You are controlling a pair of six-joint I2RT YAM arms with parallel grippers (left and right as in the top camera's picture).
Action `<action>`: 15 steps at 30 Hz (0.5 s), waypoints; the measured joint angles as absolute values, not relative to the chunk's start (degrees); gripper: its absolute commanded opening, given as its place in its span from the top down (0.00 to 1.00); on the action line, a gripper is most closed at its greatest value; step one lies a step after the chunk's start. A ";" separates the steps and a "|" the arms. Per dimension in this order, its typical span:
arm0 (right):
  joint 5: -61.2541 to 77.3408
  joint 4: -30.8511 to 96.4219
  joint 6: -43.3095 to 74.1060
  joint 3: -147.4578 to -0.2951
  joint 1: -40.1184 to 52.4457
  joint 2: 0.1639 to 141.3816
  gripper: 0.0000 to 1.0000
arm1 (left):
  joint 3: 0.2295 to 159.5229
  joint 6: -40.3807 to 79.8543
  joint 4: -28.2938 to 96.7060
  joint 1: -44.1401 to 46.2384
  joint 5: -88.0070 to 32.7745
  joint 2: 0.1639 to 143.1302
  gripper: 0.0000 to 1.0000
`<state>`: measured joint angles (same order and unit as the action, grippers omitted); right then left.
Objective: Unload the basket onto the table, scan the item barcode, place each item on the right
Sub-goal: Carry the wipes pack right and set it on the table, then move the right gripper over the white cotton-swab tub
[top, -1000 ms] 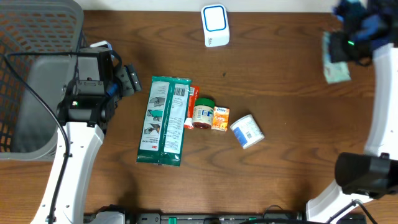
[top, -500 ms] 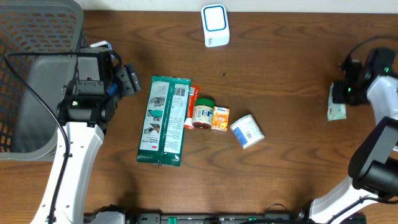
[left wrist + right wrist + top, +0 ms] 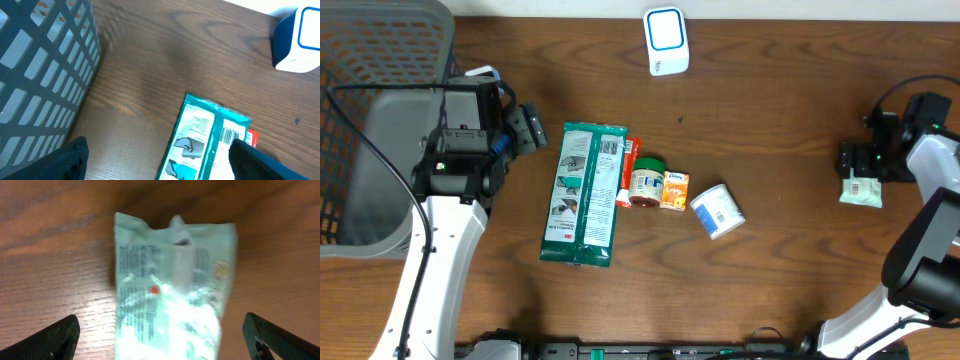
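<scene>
The pale green plastic packet (image 3: 175,275) lay lengthwise beneath the right end effector (image 3: 161,330), whose fingers stood wide apart, gripping nothing.

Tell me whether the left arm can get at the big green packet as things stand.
Probably yes: the left fingers stand open just beside the green packet, with only bare table between them.

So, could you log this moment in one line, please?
left end effector open, empty | right end effector open above packet | packet on table, right edge | scanner at back edge
</scene>
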<state>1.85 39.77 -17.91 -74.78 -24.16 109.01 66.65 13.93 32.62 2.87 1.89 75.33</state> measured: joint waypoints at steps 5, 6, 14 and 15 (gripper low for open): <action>0.08 45.36 -16.23 -80.23 -24.18 104.73 0.01 | 66.65 13.93 32.62 2.87 1.89 75.33 0.14; 0.67 46.37 -16.05 -80.97 -24.21 103.66 0.02 | 66.65 13.96 32.62 2.87 1.89 75.33 0.14; 25.15 56.27 -15.44 -83.72 -24.18 91.64 0.01 | 66.65 13.93 32.62 2.87 1.89 75.33 0.14; 28.49 58.17 -15.25 -83.74 -24.18 90.91 0.01 | 66.65 13.93 32.62 2.87 1.89 75.33 0.14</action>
<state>28.49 58.17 -15.25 -83.74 -24.18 90.91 66.65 13.93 32.62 2.87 1.89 75.33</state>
